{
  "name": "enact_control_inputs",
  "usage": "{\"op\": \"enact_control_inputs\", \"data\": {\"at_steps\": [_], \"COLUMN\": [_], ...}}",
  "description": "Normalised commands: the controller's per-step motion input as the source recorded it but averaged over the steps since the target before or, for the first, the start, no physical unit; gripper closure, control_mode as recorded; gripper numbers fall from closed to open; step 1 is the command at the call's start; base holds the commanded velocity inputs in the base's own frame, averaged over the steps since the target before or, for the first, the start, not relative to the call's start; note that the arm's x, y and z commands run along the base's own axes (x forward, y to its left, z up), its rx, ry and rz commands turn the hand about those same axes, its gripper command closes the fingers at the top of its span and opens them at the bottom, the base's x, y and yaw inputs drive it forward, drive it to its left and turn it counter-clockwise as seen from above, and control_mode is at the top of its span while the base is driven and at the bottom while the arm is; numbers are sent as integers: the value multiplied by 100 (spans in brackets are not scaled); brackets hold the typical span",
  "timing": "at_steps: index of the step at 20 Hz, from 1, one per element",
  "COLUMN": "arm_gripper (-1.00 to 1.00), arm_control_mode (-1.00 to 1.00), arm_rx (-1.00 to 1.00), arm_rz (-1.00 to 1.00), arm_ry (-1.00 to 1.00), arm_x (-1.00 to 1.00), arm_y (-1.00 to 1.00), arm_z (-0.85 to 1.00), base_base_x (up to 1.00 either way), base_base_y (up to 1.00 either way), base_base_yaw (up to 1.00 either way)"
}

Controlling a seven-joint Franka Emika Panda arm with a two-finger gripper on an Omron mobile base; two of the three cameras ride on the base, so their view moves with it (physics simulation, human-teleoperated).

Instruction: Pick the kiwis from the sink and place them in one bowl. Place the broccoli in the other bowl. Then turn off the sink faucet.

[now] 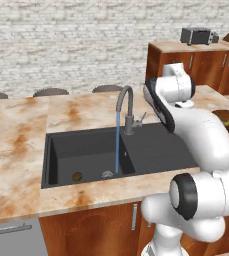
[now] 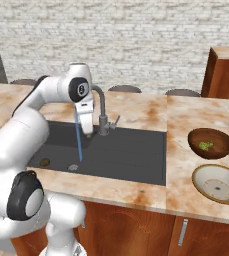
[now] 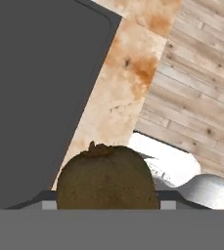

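Gripper (image 2: pixel 88 131) hangs above the sink (image 2: pixel 131 150), center-left of the right base view, just beside the sink faucet (image 2: pixel 102 111) and the blue water stream (image 2: pixel 79 140). In the hand view a brown kiwi (image 3: pixel 107 177) sits at bottom center, right up against the camera w/ dark finger parts at both its sides, so I read the jaws as narrow and clamped on it; finger tips themselves are hidden behind the fruit. Its long axis can't be told from here, it looks nearly round. 2nd kiwi (image 1: pixel 77 176) lies on the basin floor, lower left of the left base view, near the drain (image 1: pixel 107 174) and apart from it. Key relation for the coming move: cream bowl (image 2: pixel 218 183) is far right in the right base view, lower right of frame, well apart from the gripper, across the drainboard and a strip of counter (image 2: pixel 186 125). The dark wooden bowl (image 2: pixel 211 142) sits just above it in frame, w/ the broccoli (image 2: pixel 205 145) already inside, so that part looks done. Judgement: carry goes rightward over the sink rim, staying lifted; open room on that path, nothing standing btw sink and bowls. Risks: clipping the faucet neck on the swing, or dropping into the wrong bowl since the two rims sit near each other. Faucet is running, lever untouched.
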Motion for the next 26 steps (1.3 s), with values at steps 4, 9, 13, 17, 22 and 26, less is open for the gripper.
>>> {"op": "enact_control_inputs", "data": {"at_steps": [4, 9, 13, 17, 22, 26], "arm_gripper": [100, 100, 100, 100, 100, 100], "arm_control_mode": [-100, -100, -100, -100, -100, -100], "arm_rx": [-9, -10, -6, -1, 0, 0], "arm_rz": [-37, -23, -12, -11, -9, -8], "arm_ry": [-52, -2, 13, 6, 0, 0], "arm_x": [-8, 3, 1, 3, 3, 0], "arm_y": [0, -29, -73, -86, -78, -73], "arm_z": [-19, -1, 0, 0, 0, 4], "base_base_x": [0, 0, 0, 0, 0, 0], "base_base_y": [0, 0, 0, 0, 0, 0], "base_base_yaw": [0, 0, 0, 0, 0, 0]}}
